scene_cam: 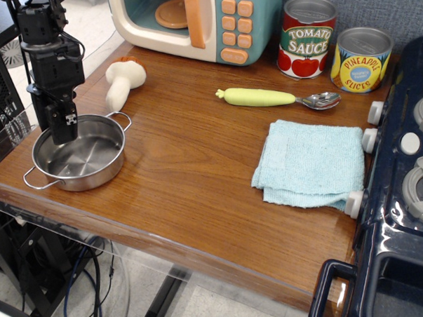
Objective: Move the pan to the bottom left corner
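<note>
Observation.image shows the round shiny stainless-steel pan (pixel 79 151) at the glossy brown worktop's (pixel 198 173) 8 o'clock corner; black fingers (pixel 64 126) clench its 10 o'clock rim, loop handles along 2–8 o'clock.

A glossy brown wood-grain tabletop (pixel 191 180) fills the middle of the frame. At its lower left corner (pixel 16 184) sits the pan (pixel 78 152). Just above it lies a white toy mushroom (pixel 122 81). Along the top edge stands a teal toy microwave (pixel 198 22), with a tomato sauce can (pixel 306 37) and a pineapple slices can (pixel 360 59) at upper right. A yellow-handled spoon (pixel 275 97) lies centre-right, and a light blue cloth (pixel 310 162) lies below it.
</note>
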Controlling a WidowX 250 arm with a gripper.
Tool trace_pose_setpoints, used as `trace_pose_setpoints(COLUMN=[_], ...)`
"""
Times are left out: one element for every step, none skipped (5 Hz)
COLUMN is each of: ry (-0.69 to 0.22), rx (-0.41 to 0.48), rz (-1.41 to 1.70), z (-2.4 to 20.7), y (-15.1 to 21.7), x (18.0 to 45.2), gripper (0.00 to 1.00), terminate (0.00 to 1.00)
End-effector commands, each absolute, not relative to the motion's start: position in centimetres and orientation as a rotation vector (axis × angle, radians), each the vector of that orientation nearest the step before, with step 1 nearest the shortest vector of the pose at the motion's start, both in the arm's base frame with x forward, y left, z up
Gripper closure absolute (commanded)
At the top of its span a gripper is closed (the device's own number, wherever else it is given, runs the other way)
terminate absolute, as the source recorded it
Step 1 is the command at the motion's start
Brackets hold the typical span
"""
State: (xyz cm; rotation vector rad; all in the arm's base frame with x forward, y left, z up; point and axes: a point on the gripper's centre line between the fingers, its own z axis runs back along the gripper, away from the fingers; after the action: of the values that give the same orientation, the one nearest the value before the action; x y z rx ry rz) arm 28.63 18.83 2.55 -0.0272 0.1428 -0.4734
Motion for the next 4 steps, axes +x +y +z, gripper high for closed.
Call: trace_pose_setpoints(ry=[0.027,-0.024,-0.024,-0.024], rx=[0.047,0.055,0.055,0.055], rz=[-0.468,-0.471,-0.471,-0.471], z=[7.6,9.3,9.3,9.3], y=[18.9,18.5,18.5,18.5], x=[28.4,28.3,28.3,28.3], gripper=[0.00,0.00,0.00,0.00], terminate=[0.00,0.00,0.00,0.00])
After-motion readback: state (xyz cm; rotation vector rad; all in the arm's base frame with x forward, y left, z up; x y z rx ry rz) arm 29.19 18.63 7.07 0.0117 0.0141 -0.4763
